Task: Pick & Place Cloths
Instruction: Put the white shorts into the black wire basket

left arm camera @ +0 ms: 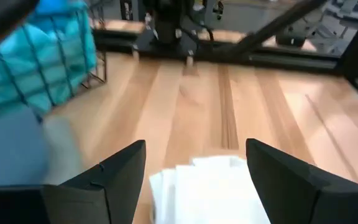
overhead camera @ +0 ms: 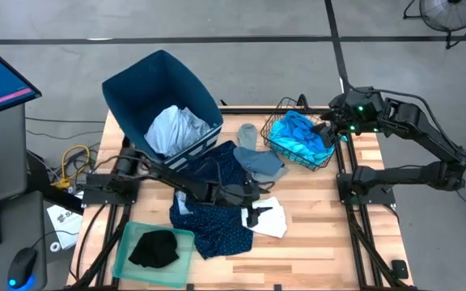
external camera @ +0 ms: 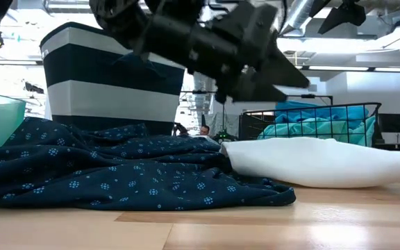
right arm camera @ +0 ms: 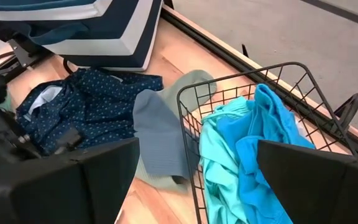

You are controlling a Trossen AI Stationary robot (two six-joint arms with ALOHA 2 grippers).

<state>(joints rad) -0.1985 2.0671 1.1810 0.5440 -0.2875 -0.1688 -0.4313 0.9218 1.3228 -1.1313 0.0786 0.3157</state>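
My left gripper [overhead camera: 259, 212] [left arm camera: 196, 146] is open and hovers above the white cloth [overhead camera: 270, 221] [left arm camera: 204, 186], which lies flat on the table beside the dotted navy cloth [overhead camera: 217, 198] [external camera: 117, 173]. In the low view this gripper [external camera: 262, 69] is clear of the white cloth [external camera: 318, 161]. My right gripper [overhead camera: 328, 129] [right arm camera: 197, 146] is open above the wire basket [overhead camera: 275, 121] [right arm camera: 241, 78], which holds turquoise [right arm camera: 219, 162] and bright blue cloths [right arm camera: 269, 134]. Grey cloths [overhead camera: 255, 158] [right arm camera: 157, 140] lie next to the basket. A pale blue cloth [overhead camera: 176, 128] sits in the bin. A black cloth [overhead camera: 154, 247] lies on the tray.
The dark blue bin [overhead camera: 148, 85] [external camera: 110, 83] stands upright at the table's far left corner. The green tray [overhead camera: 128, 242] is at the near left edge. Bare wood [overhead camera: 322, 234] lies to the right of the white cloth. A monitor and cables sit off the table's left.
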